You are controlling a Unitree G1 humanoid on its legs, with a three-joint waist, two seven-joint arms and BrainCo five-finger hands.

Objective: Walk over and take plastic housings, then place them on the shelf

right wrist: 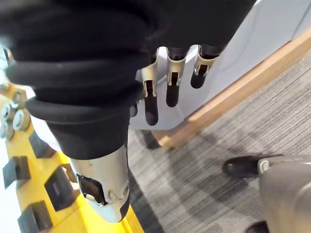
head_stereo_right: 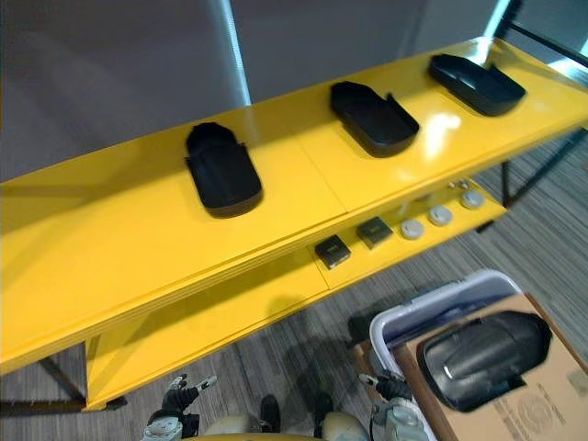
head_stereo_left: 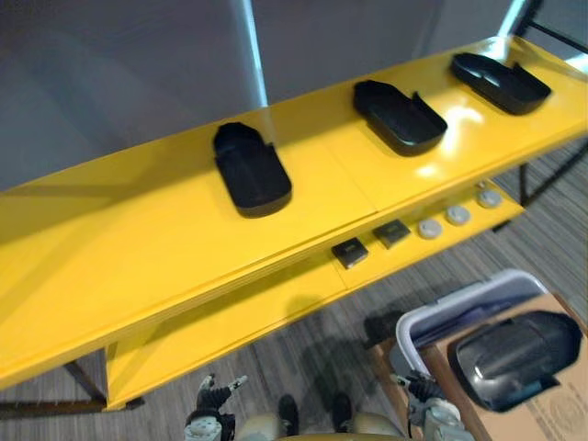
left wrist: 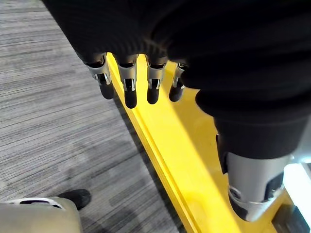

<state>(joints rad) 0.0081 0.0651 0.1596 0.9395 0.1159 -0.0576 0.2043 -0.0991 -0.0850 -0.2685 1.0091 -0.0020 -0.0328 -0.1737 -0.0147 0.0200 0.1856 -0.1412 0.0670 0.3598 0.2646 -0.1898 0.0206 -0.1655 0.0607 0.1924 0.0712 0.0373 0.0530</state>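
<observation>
You are looking down on a long yellow shelf (head_stereo_left: 110, 266), its top board running across the view with a lower board beneath it. At the lower right a cardboard box (head_stereo_left: 556, 413) is sitting on top of a pale bin (head_stereo_left: 459, 308).

Three black plastic housings are lying on the top board, well apart: the left housing (head_stereo_left: 251, 169), the middle housing (head_stereo_left: 400, 117) and the right housing (head_stereo_left: 499, 82). A fourth housing (head_stereo_left: 514, 358) is resting on the box.

Your left hand (head_stereo_left: 213, 402) and right hand (head_stereo_left: 415, 395) are hanging low near the floor, fingers (left wrist: 130, 90) straight and relaxed, holding nothing.

On the lower board, two dark square parts (head_stereo_left: 350, 252) are sitting beside three grey discs (head_stereo_left: 457, 215).
</observation>
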